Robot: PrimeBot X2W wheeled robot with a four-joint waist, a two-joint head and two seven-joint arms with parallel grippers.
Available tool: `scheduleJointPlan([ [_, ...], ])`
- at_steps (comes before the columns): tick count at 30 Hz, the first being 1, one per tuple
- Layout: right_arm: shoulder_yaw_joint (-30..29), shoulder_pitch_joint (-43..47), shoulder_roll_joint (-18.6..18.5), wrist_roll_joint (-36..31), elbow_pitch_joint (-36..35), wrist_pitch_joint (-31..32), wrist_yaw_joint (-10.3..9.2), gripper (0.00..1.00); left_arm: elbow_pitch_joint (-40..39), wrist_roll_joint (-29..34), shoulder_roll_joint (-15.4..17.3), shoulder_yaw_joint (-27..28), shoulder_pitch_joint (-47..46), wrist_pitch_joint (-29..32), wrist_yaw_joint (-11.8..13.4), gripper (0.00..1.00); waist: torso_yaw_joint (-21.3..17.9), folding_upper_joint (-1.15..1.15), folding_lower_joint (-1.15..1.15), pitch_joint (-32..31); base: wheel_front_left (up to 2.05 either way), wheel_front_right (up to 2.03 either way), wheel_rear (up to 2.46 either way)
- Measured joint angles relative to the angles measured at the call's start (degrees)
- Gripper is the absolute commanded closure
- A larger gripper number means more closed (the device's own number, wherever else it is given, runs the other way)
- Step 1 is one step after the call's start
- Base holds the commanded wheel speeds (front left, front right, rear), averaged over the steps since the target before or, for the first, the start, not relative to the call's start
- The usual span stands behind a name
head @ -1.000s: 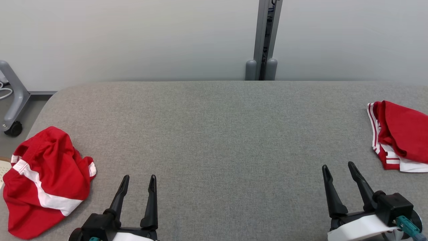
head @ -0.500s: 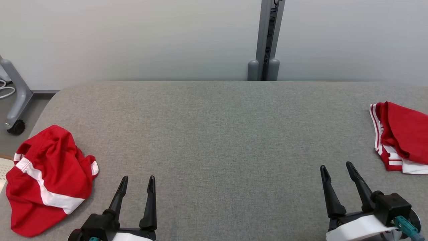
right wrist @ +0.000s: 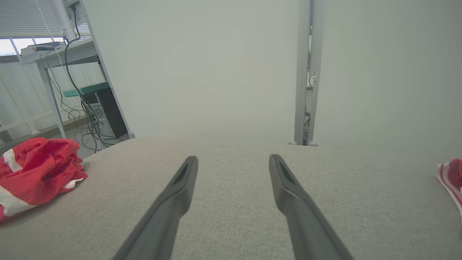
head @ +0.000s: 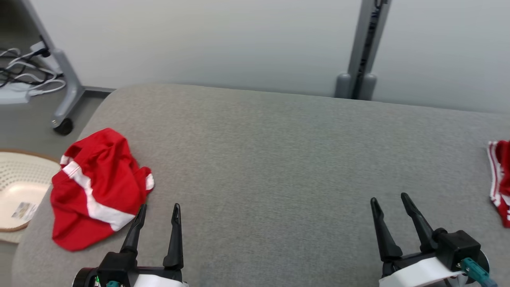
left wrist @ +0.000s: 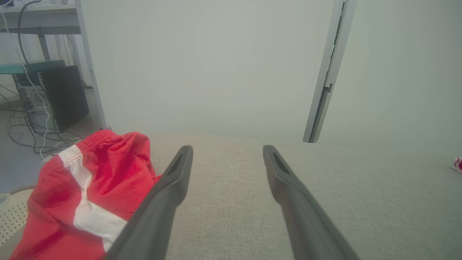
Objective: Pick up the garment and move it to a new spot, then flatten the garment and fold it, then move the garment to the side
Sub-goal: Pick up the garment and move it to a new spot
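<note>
A crumpled red garment [head: 95, 187] with white stripes lies near the left end of the grey padded table [head: 279, 143]; it also shows in the left wrist view as the garment [left wrist: 90, 195] and in the right wrist view as the garment [right wrist: 36, 169]. My left gripper [head: 158, 209] is open just right of it, with nothing between its fingers [left wrist: 173, 184]. My right gripper [head: 389, 200] is open over bare table at the lower right, and its fingers [right wrist: 285, 187] hold nothing.
A second folded red and white garment [head: 500, 179] lies at the table's right edge. A pale perforated basket [head: 20, 187] sits on the floor left of the table. A wheeled grey stand [head: 63, 95] with cables is at the far left, and a grey post [head: 360, 52] rises behind the table.
The head camera has turned left, so the whole scene has shifted right in view. The basket and stand have come further into view. Both grippers remain open.
</note>
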Motion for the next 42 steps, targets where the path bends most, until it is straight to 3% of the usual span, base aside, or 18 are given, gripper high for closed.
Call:
scheduleJointPlan([
  [12, 3.3, -0.3, 0.9, 0.8, -0.2, 0.0, 0.00, 0.00, -1.3, 0.2, 0.0, 1.4, 1.2, 0.0, 1.2, 0.00, 9.1, 0.00, 0.00, 0.0, 0.00, 0.00, 0.00],
  [24, 5.1, 0.0, 1.2, 1.4, -0.2, 0.0, 0.00, 0.00, -1.8, 0.0, 0.0, 2.0, 1.4, 0.0, 1.5, 0.00, 15.1, 0.00, 0.00, -0.5, 0.00, 0.00, 0.00],
  [42, 6.4, 0.0, 1.1, 1.4, 0.1, 0.0, 0.00, 0.00, -2.4, -1.6, 0.0, 2.8, 1.9, 0.0, 1.7, 0.00, 17.1, 0.00, 0.00, 0.5, 0.00, 0.00, 0.00],
])
